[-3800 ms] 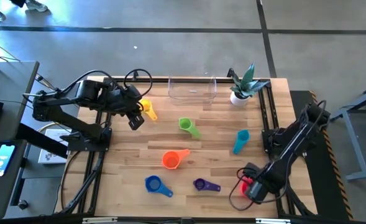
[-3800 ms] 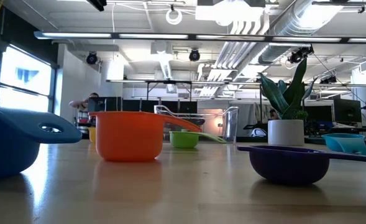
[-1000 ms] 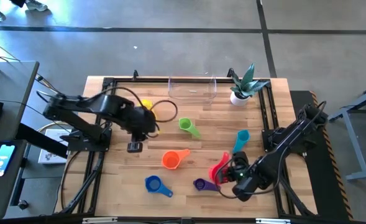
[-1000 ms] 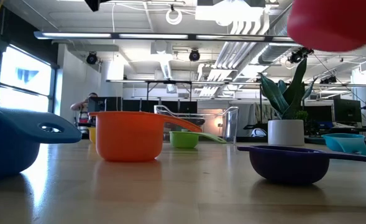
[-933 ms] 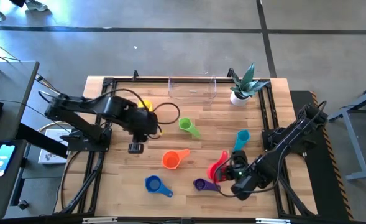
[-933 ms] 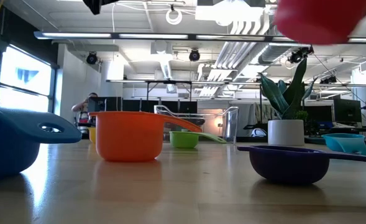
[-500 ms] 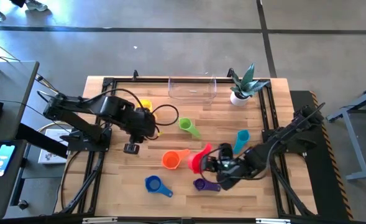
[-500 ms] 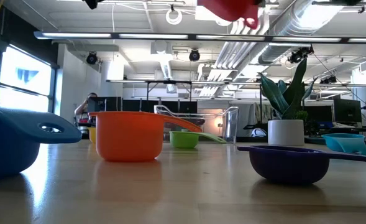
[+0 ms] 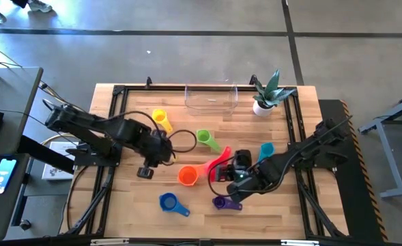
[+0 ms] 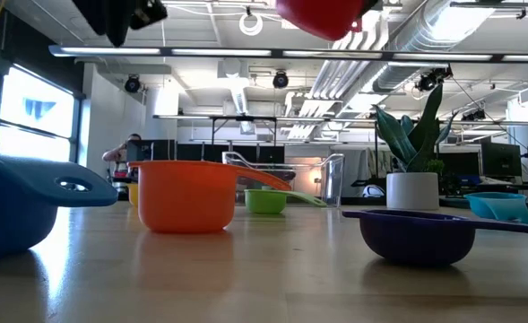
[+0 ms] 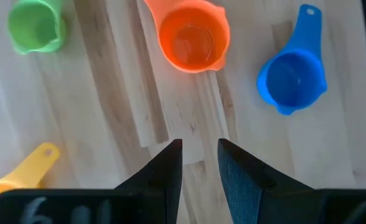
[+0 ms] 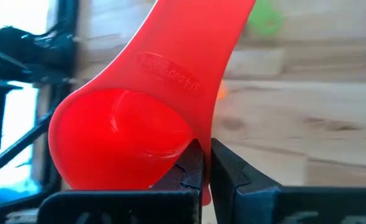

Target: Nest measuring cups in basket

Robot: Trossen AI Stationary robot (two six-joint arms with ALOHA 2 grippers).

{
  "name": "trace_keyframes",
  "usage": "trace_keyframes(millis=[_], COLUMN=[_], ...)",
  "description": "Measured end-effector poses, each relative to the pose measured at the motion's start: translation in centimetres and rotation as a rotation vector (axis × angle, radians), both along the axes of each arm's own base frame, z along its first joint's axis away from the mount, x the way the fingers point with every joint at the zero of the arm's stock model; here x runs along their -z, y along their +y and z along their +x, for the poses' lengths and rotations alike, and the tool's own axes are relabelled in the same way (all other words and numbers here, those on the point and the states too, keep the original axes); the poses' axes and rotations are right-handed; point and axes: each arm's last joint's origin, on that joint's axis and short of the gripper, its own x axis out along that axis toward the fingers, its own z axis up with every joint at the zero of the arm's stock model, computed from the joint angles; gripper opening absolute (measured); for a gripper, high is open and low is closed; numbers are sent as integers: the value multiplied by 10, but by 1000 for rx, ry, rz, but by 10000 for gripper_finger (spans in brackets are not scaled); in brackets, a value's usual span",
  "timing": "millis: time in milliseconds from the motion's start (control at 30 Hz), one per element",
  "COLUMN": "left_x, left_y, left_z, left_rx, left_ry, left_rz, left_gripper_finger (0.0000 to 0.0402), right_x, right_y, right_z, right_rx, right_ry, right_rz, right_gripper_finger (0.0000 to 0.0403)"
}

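Note:
My right gripper [image 9: 229, 172] is shut on the red measuring cup [image 9: 218, 167], which hangs above the table just right of the orange cup [image 9: 187, 175]. My left gripper [image 9: 144, 172] hovers open left of the orange cup, nothing between its fingers [image 11: 199, 149]. Resting on their bowls on the table are the yellow [image 9: 160, 118], green [image 9: 205, 138], light blue [image 9: 265, 152], blue [image 9: 168, 202] and purple [image 9: 222, 202] cups. The clear basket [image 9: 211, 98] stands at the far edge. My right gripper pinches the red cup's bowl rim [image 12: 198, 146] between its two fingers, beside the place where the handle joins. The cup is lifted clear of the table [image 10: 322, 13], its handle [image 12: 195, 43] stretching away from the fingers.
A small white pot with a green plant [image 9: 265, 96] stands right of the basket. Black frame rails run along the table's left and right edges. Bare wood lies between the green cup and the basket.
My right gripper has carried the red cup toward the table's left and a little toward the far edge, from beside the purple cup to beside the orange one, still clear of the table. My left gripper has moved slightly toward the near edge and lower.

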Motion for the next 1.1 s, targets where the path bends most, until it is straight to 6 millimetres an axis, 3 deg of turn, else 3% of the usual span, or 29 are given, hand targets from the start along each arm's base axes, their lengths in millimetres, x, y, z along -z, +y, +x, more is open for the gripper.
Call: trace_keyframes(millis=[200, 467, 733, 1100], left_x=[34, 63, 94, 131], left_y=[-1, 1, 1, -5], left_z=[8, 14, 16, 37], left_rx=[-44, -133, -133, -107], left_ry=[-33, -99, -90, -2], left_rz=[-22, -67, -66, -66], left_gripper_finger=[92, 92, 92, 92], right_x=[-10, -17, -25, -26], right_y=[-5, -14, -24, -34], right_z=[-11, -27, -24, -15], right_rx=[2, 46, 29, -5], right_ry=[122, 291, 320, 319], right_rz=[-11, -10, -3, 23], right_gripper_finger=[0, 0, 0, 0])
